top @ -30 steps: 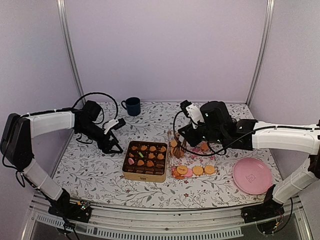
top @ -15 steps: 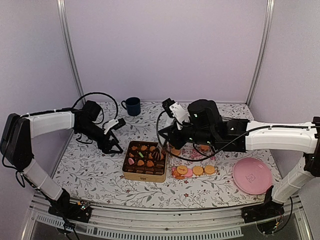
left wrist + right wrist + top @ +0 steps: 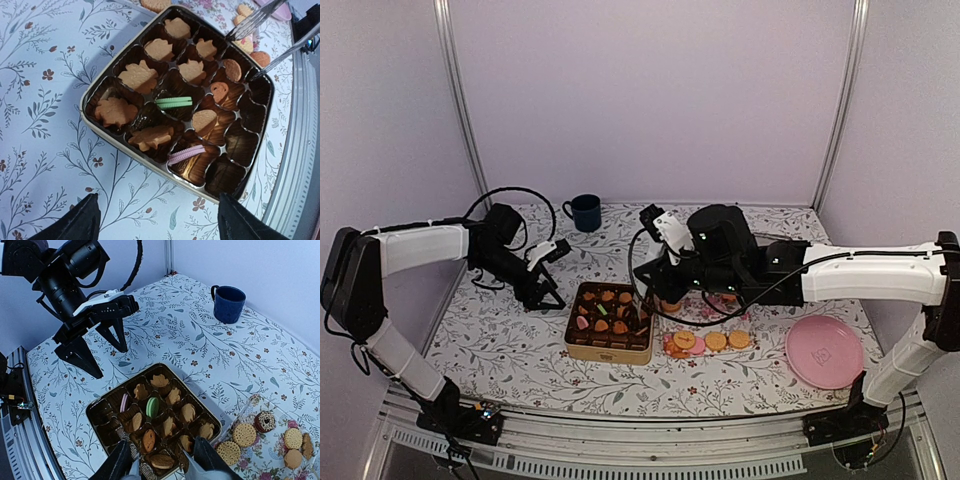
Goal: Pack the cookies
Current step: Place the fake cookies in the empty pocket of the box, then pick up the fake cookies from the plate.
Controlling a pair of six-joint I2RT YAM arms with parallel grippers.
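Right in the middle of the top view sits the compartment box [image 3: 608, 353] on the flowery surface [image 3: 500, 340], and most of the cookies [image 3: 137, 76] are already in it. They're mostly golden ones, some flower-shaped and some round. One green one [image 3: 173, 102] and one pink one [image 3: 186, 154] stand on edge in their slots. A few compartments along the lower right of the left wrist view hold nothing but brown liner.

More loose cookies [image 3: 716, 341] lie just right of the box, between it and the pink plate [image 3: 825, 352] at the lower right of the frame.

Over the box's right edge hangs the right tool [image 3: 642, 300]. Its jaws are parted and I can't see anything pinched between them. In its own camera, a couple of round brown biscuits lie in the slots right under the fingers [image 3: 120, 460].

Just left of the box hovers the left tool [image 3: 546, 296], not touching it. The jaws are spread wide and hold nothing.

Up at the back of the surface, well away from everything, stands a blue mug [image 3: 585, 212].
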